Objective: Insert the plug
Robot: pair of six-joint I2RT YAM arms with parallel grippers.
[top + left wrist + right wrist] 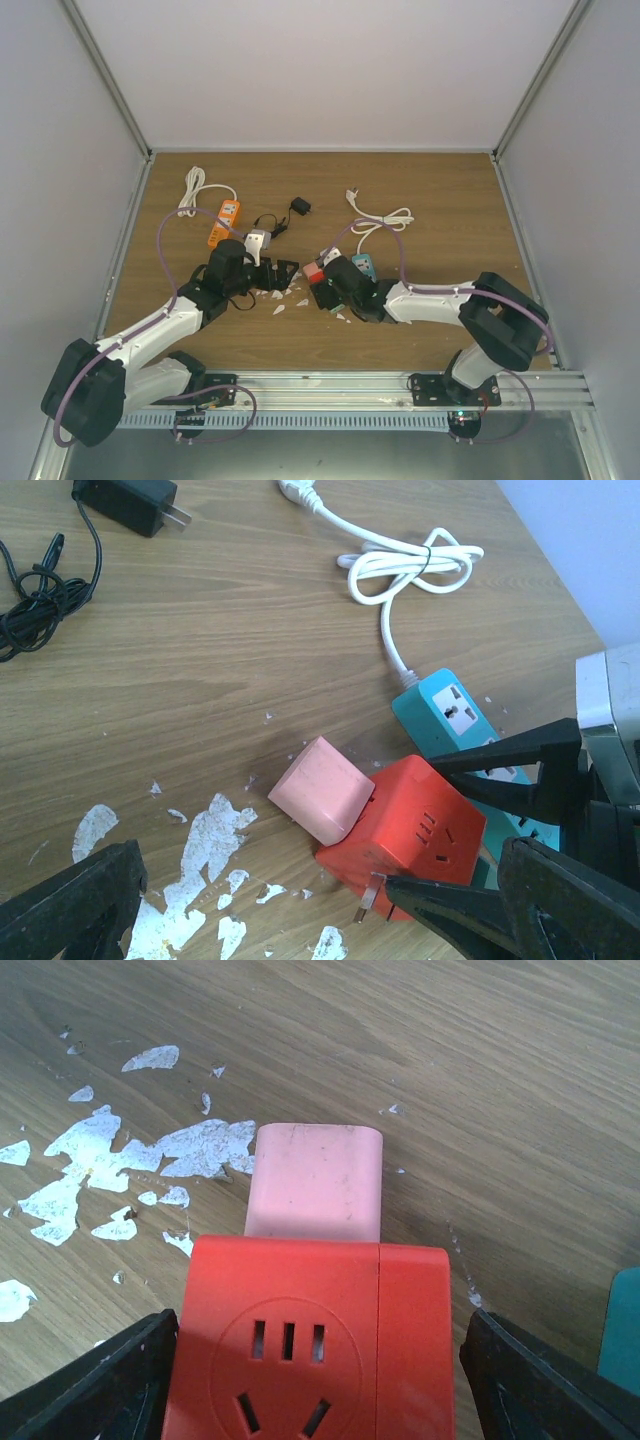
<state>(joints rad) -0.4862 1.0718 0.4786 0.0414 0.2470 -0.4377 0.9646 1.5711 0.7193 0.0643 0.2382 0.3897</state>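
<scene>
Top view: left claw and right claw meet mid-counter, near the front half. Red socket cube sits between them, teal strip just right of it. Orange strip, black charger and coiled white cable lie behind. Bare wood is open toward the back wall and both side rails.

Left wrist: left claw spread wide, holding nothing. Pink plug butts against one face of the cube, resting on the counter. Right claw fingers are closing on the cube top and bottom; cube tilted, metal prongs showing at its low edge. The teal strip lies just behind it.

Right wrist: cube nearly fills the gap between both fingers, with the pink plug ahead and scuffed white patches to the left.
</scene>
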